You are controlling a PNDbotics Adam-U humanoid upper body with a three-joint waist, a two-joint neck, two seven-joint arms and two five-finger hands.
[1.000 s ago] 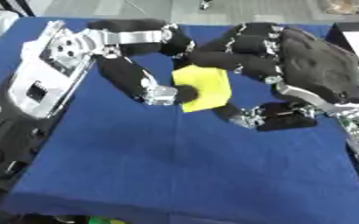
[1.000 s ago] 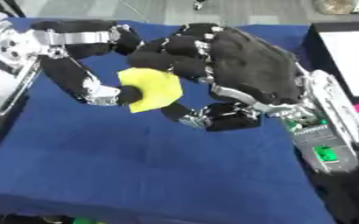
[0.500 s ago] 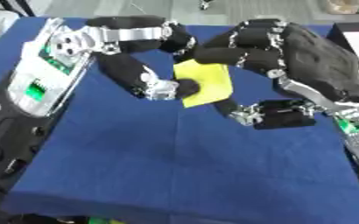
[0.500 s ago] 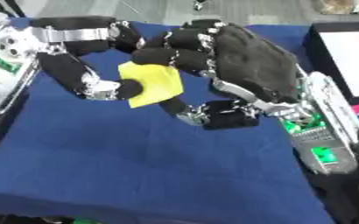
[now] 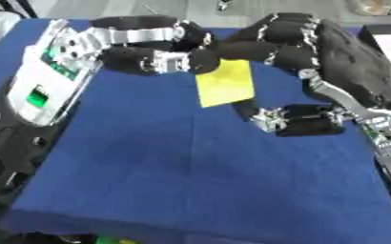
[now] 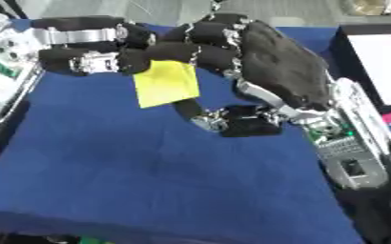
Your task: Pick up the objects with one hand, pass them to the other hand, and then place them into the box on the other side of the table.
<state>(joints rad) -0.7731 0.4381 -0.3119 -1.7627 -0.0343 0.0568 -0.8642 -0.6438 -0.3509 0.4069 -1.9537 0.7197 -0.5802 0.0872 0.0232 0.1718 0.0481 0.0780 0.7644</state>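
While the blue cloth lies bare below, your hand-over is in the air above its middle, so a slip means a drop onto the table. Your right hand comes in from the right, its fingers curled over the top of the yellow pad and its thumb hooked beneath; I judge it is pinching the pad, though the contact itself is hidden. Your left hand reaches across from the left, fingers curled against the pad's upper left edge, but it is letting go while the right hand holds the pad. If you let go with one before the other has it, the pad falls. If both pull, it may twist or slide out. Beyond the right hand, a box edge shows at the far right; swinging there early risks knocking it.
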